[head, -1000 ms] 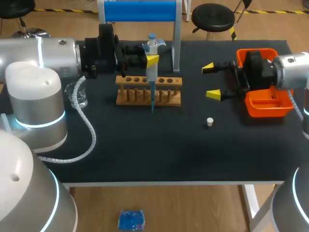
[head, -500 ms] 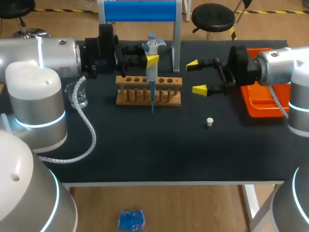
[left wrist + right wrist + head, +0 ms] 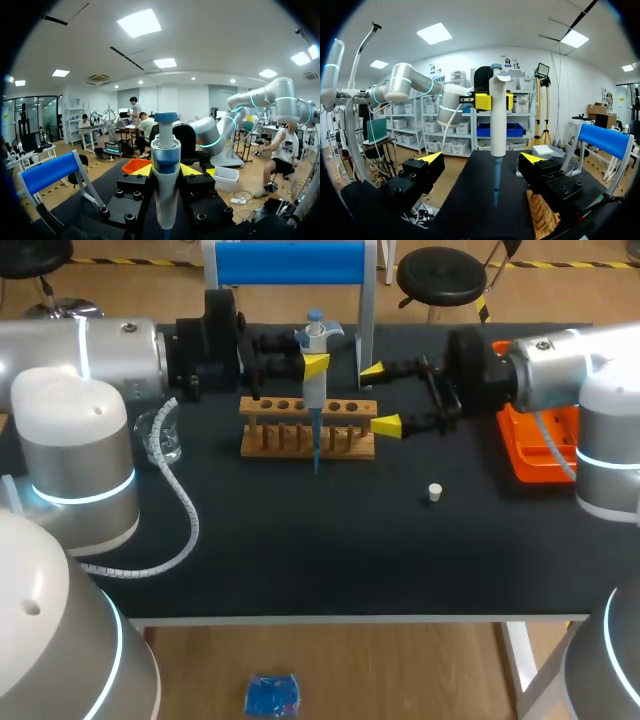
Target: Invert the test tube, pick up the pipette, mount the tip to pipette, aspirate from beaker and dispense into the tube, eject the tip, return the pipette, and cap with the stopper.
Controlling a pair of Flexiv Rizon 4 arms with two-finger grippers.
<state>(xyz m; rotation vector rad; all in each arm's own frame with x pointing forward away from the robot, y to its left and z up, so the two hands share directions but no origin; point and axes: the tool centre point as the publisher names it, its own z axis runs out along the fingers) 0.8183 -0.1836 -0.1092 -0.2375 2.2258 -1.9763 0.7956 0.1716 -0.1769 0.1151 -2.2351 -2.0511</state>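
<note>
The rack (image 3: 350,442) lies between the beaker (image 3: 166,436), left, and the stopper (image 3: 434,492), right.

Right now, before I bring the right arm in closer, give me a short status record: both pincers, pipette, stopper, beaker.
Left pincer: shut on the pipette, holding it upright at the wooden rack.
Pipette: blue tip mounted, pointing down; whether it is over a rack hole, cannot tell.
Right pincer: open, empty, at the rack's right end, facing the pipette without touching it.
Stopper: loose on the table, apart from both pincers.
Beaker: table's left side, beside the left arm.
</note>
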